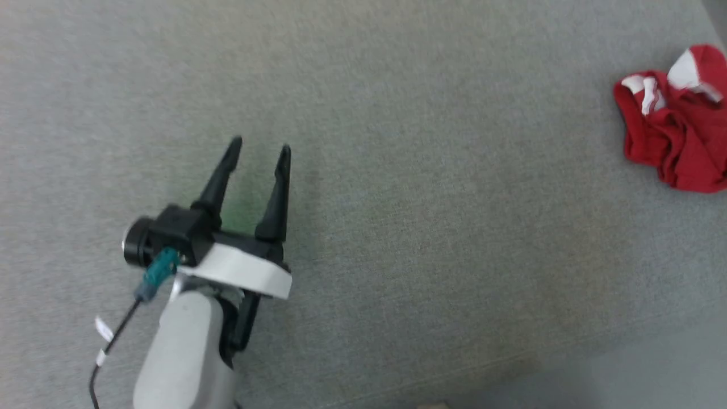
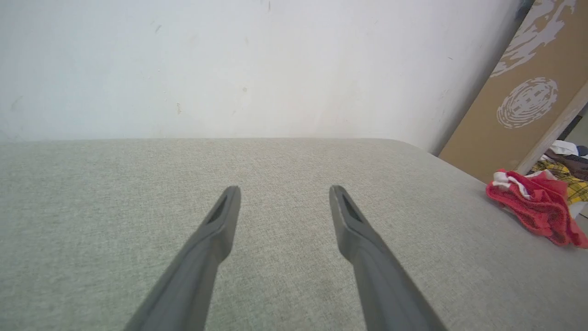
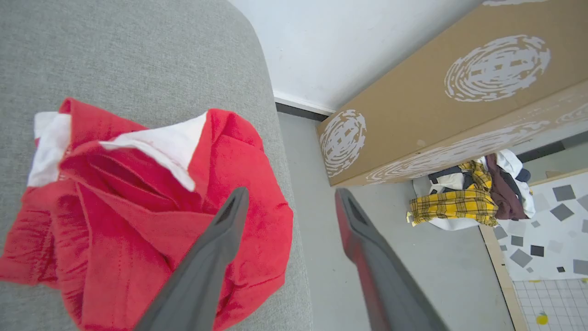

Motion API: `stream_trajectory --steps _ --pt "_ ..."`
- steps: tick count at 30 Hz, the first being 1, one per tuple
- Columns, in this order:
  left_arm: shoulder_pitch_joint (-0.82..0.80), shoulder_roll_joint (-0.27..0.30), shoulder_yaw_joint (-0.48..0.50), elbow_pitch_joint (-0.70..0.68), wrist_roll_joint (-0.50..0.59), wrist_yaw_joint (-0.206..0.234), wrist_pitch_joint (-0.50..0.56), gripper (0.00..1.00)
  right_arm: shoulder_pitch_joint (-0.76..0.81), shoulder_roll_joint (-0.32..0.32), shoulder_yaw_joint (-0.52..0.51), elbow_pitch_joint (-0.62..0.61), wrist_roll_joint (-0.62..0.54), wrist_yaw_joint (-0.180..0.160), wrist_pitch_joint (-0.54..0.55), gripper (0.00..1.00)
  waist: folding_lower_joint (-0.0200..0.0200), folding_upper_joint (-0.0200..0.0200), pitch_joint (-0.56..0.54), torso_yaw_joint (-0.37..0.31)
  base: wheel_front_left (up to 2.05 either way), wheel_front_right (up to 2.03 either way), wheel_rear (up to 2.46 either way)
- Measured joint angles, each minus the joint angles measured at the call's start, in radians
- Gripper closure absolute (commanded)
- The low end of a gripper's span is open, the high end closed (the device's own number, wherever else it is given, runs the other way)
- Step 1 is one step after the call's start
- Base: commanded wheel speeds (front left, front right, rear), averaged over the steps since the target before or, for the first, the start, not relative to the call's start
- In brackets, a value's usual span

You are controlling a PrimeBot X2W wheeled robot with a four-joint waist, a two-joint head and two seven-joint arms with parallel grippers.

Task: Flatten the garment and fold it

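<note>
One garment (image 1: 679, 133), red with white trim, lies crumpled in a heap at the rounded corner of the grey upholstered surface (image 1: 397, 227), close to its edge. Not flattened, not folded. Right gripper (image 3: 291, 191) is near the garment, its fingers spread apart with nothing between them. In the right wrist view one finger crosses the red cloth, and the other lies past the garment's edge, over the floor (image 3: 303, 151). Contact with the cloth: cannot tell. Left gripper (image 1: 260, 146) is well apart from the garment, over bare grey fabric, fingers likewise parted and empty. Beyond the garment, off the surface, stands a brown cardboard box (image 3: 436, 115) with white prints. Beside it is a pile of clothes (image 3: 459, 202), yellow plaid on top. White wall (image 2: 229, 69) behind.
</note>
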Motion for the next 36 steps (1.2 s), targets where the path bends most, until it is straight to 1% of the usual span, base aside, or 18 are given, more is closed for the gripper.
stream_trajectory --steps 4,7,12,17,22,26,31,36 --pt "0.047 -0.018 0.01 0.022 -0.019 0.001 0.0 0.0 0.086 0.052 -0.088 -0.055 0.073 0.0 -0.09 0.0 -0.0001 0.0 -0.064 0.028 0.0 0.0 0.0" --pt "0.078 -0.028 0.019 0.034 -0.032 0.001 0.0 0.0 0.156 0.1 -0.106 -0.128 0.149 0.0 -0.161 0.0 -0.0001 0.0 -0.117 0.057 0.0 0.0 0.0" --pt "0.13 -0.034 0.034 0.051 -0.051 0.004 0.0 0.0 0.323 0.193 -0.079 -0.319 0.263 0.0 -0.238 0.0 -0.0003 0.0 -0.206 0.112 0.0 0.0 0.0" --pt "0.163 -0.039 0.043 0.063 -0.053 0.01 0.0 0.0 0.497 0.247 -0.036 -0.531 0.332 0.0 -0.261 0.0 -0.0003 0.0 -0.275 0.178 0.0 0.0 0.0" --pt "0.184 -0.04 0.053 0.068 -0.055 0.013 0.0 0.0 0.633 0.298 -0.014 -0.685 0.336 0.0 -0.269 0.0 -0.0002 0.0 -0.327 0.244 0.0 0.0 0.0" --pt "0.203 -0.04 0.056 0.074 -0.055 0.014 0.0 0.0 0.722 0.344 0.003 -0.767 0.311 0.0 -0.277 0.0 -0.0001 0.0 -0.363 0.286 0.0 0.0 0.0" --pt "0.23 -0.042 0.052 0.074 -0.055 0.018 0.0 0.0 0.812 0.384 0.016 -0.821 0.272 0.0 -0.281 0.0 0.0 0.0 -0.399 0.332 0.0 0.0 0.0" --pt "0.245 -0.042 0.043 0.071 -0.055 0.022 0.0 0.0 0.862 0.406 0.005 -0.833 0.256 0.0 -0.295 0.0 0.0 0.0 -0.422 0.366 0.0 0.0 0.0"
